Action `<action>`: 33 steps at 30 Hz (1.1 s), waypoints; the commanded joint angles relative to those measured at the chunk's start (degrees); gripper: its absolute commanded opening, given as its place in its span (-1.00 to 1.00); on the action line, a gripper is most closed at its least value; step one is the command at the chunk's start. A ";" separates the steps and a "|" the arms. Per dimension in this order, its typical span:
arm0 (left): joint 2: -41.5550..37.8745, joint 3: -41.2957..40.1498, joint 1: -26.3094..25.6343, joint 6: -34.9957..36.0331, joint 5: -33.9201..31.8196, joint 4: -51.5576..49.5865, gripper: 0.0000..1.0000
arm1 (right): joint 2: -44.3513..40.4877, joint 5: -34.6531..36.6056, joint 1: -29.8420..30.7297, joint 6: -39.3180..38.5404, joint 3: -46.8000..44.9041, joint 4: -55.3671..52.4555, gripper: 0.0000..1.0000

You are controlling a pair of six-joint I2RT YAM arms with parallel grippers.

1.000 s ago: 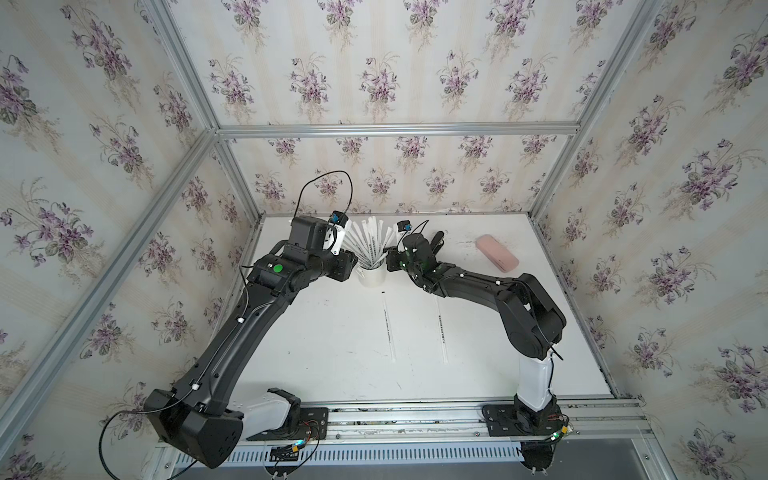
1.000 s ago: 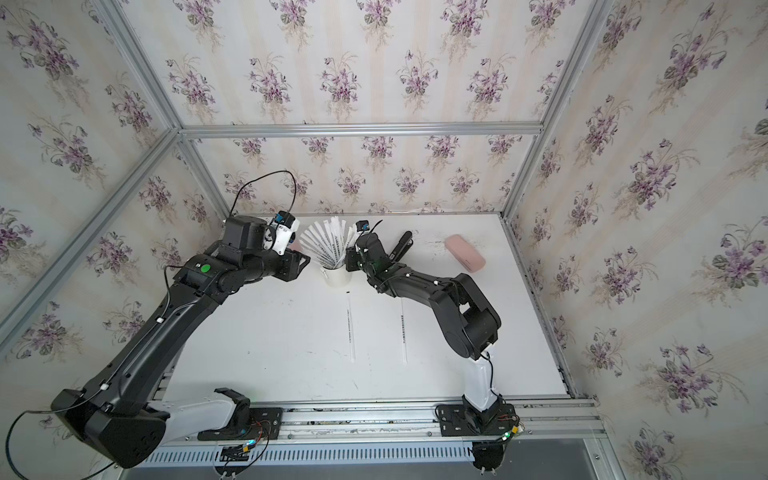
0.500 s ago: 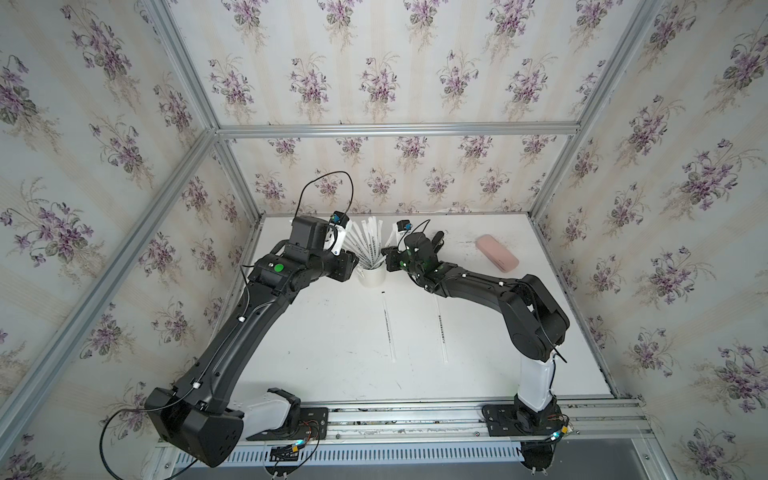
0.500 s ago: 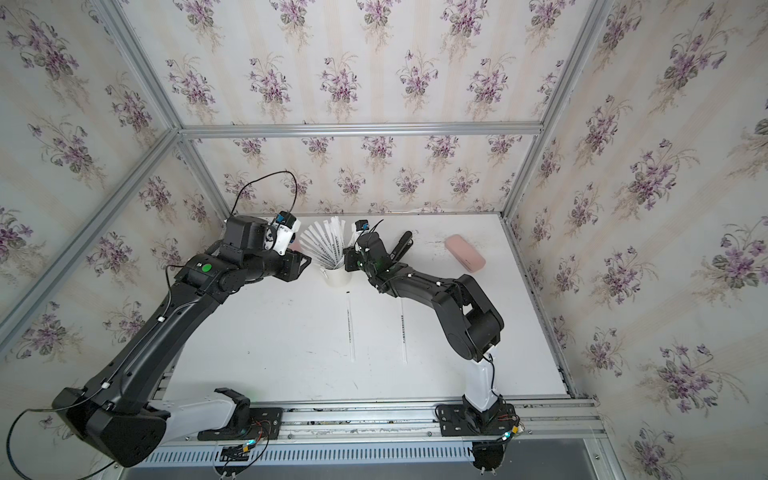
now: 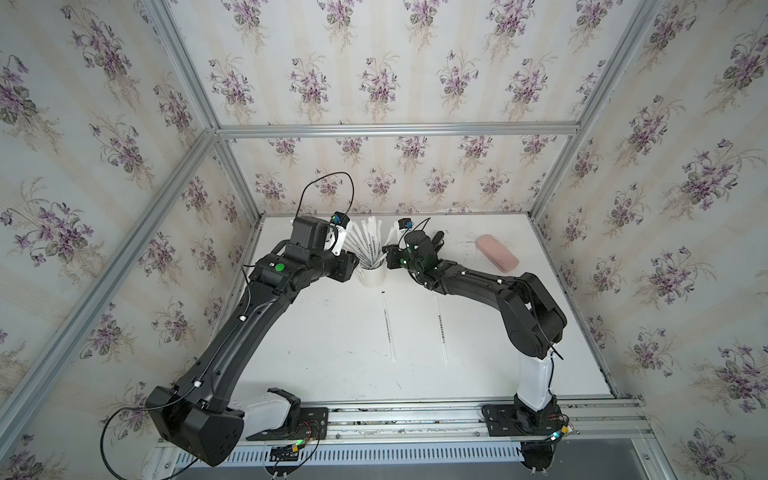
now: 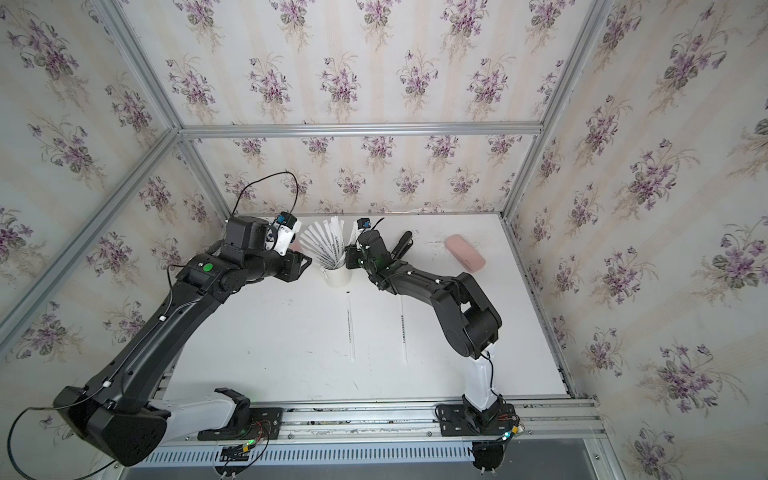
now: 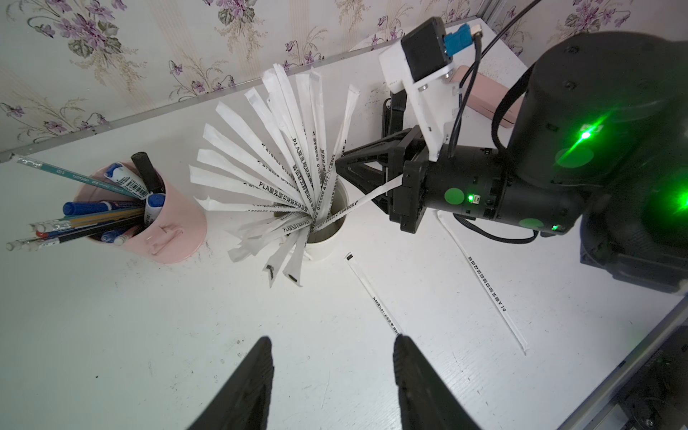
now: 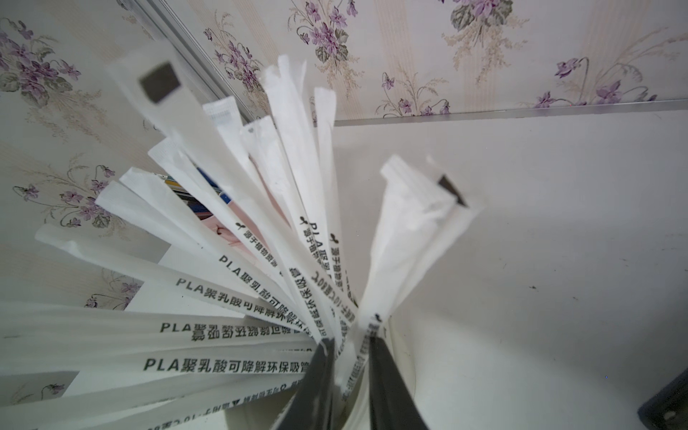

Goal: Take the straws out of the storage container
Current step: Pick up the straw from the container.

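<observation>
The storage container [image 5: 372, 276], a small white cup, stands at the back of the table in both top views, with the straws [image 5: 368, 243] in white printed wrappers fanning out of it. My right gripper [image 8: 348, 342] reaches into the fan at the cup's rim [image 8: 405, 357]. Its fingers [image 8: 383, 372] stand slightly apart, open around one or two straws [image 8: 372, 327]. The left wrist view shows one straw [image 7: 372, 195] running from the cup between those fingers. My left gripper [image 7: 331, 342] is open and empty over the table, just left of the cup [image 7: 327, 238].
Two straws [image 5: 387, 324] [image 5: 440, 328] lie flat on the table in front of the cup. A pink cup of pens and pencils [image 7: 175, 227] stands beside the container, behind my left arm. A pink case [image 5: 496, 252] lies at the back right.
The right arm's elbow has shifted slightly; its gripper stays at the cup's rim among the straws. The left arm, the cup and the straws on the table have not moved.
</observation>
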 commanded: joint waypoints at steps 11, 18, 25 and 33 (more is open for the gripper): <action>0.75 0.01 0.03 0.37 0.67 1.46 0.06 | 2.46 -1.51 -1.06 0.62 2.73 -1.69 -0.56; 0.73 -0.11 0.05 0.43 0.69 1.39 0.06 | 0.74 -3.03 -1.19 -0.08 0.80 -0.43 -0.74; 0.53 -0.05 0.10 0.38 0.73 1.43 0.06 | -3.46 -2.21 -1.18 -0.57 -2.66 -0.82 -0.85; 0.32 -0.06 0.03 0.34 0.68 1.39 0.06 | -7.61 -2.59 -1.19 -2.07 -1.51 -5.07 -0.85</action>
